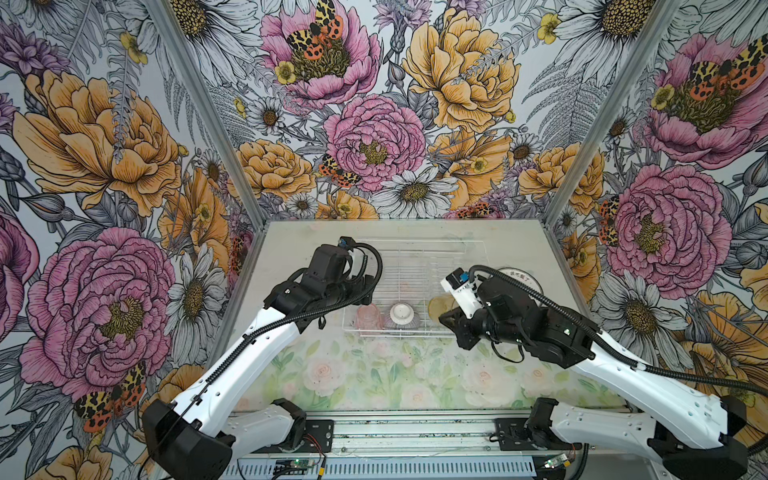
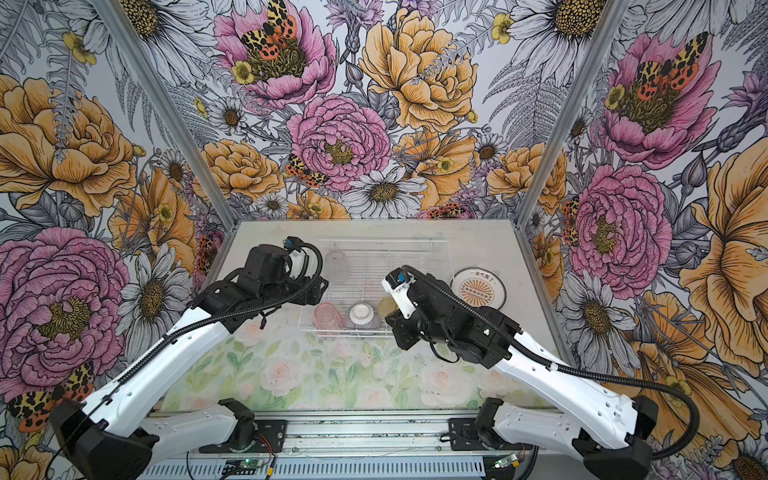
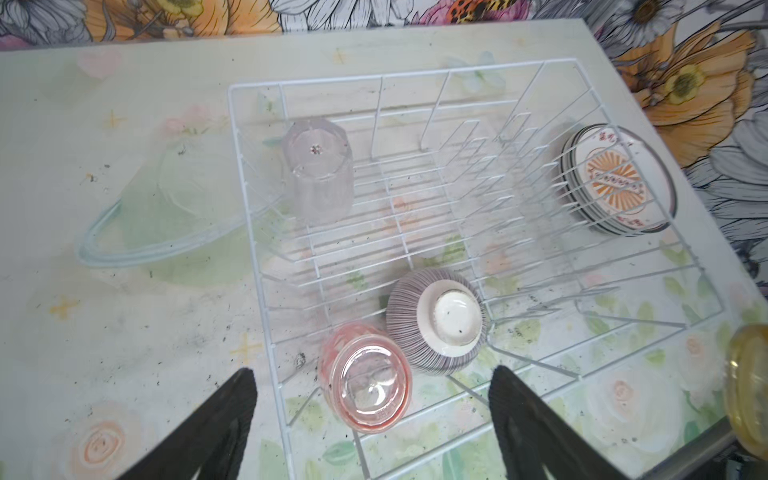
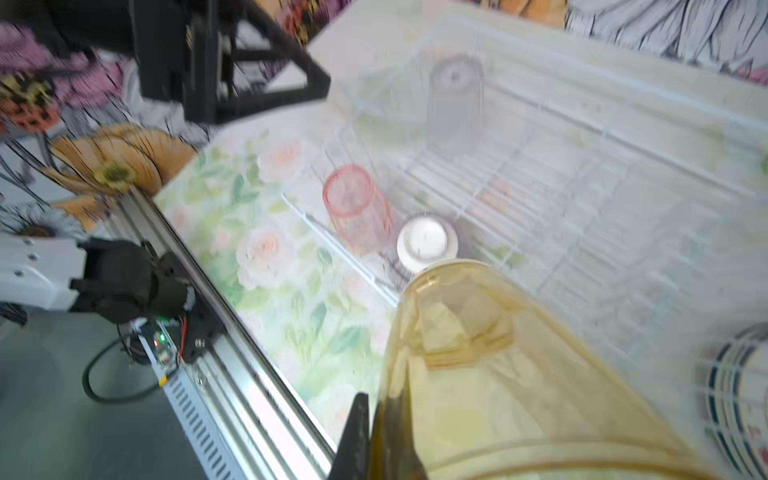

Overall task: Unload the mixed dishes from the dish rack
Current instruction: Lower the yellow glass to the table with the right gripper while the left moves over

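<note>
Right jaws grip the amber tumbler (image 4: 519, 374) by the dish rack's (image 3: 415, 75) near right corner; left jaws gape wide over the pink tumbler (image 3: 365, 386), beside the upturned bowl (image 3: 436, 322) inside the rack. Farther back stands the clear tumbler (image 3: 318, 174); stacked plates (image 3: 619, 178) sit on the worktop (image 3: 124, 332) outside

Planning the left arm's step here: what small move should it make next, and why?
Probably lower the left gripper over the pink tumbler: the open fingers frame it in the left wrist view, where it sits in the dish rack beside the purple-striped bowl. The right gripper is occupied, shut on the amber tumbler.
</note>
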Robot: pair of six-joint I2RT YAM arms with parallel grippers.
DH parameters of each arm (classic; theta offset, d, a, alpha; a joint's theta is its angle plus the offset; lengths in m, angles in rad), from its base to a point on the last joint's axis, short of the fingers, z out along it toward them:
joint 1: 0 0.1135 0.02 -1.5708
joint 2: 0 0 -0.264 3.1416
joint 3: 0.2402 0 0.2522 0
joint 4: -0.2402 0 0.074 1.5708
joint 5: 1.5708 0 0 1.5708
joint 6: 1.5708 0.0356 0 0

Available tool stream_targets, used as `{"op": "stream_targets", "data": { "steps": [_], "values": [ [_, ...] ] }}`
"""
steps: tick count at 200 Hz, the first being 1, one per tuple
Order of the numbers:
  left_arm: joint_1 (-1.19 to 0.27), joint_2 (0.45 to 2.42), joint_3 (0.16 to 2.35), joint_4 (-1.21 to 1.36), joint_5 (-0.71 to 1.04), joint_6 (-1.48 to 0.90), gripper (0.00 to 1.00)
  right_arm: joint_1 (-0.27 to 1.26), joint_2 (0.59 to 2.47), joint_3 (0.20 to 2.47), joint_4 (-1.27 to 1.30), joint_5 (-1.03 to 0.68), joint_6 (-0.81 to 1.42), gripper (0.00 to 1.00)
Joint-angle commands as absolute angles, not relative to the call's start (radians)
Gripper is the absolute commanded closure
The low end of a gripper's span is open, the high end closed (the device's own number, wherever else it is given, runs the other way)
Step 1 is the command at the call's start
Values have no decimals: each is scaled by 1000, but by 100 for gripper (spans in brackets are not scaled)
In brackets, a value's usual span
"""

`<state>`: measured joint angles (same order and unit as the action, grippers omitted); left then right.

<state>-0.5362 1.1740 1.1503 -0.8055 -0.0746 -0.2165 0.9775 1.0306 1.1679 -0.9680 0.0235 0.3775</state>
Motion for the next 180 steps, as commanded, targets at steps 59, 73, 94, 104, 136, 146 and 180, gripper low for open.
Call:
{"op": "stream_targets", "data": {
  "steps": [59,73,94,104,136,146,180],
  "values": [
    [-551,1250,1097,-869,-148,-218,3,1183,1089,989,-1257,98,689,100],
    [-551,1261,1095,-860,-122,-221,2,1179,1108,961,-1244,103,693,100],
    [-552,1279,1090,-835,-76,-226,2,1149,1117,923,-1213,104,690,100],
    [-554,1291,1094,-830,-72,-226,2,1133,1118,908,-1201,101,682,100],
    [-554,1323,1100,-821,-62,-231,2,1085,1158,890,-1177,93,640,100],
    [-554,1330,1098,-813,-55,-232,2,1075,1185,893,-1170,92,626,100],
    [-555,1357,1104,-792,-23,-233,2,1039,1277,896,-1140,74,576,100]
  ]
}}
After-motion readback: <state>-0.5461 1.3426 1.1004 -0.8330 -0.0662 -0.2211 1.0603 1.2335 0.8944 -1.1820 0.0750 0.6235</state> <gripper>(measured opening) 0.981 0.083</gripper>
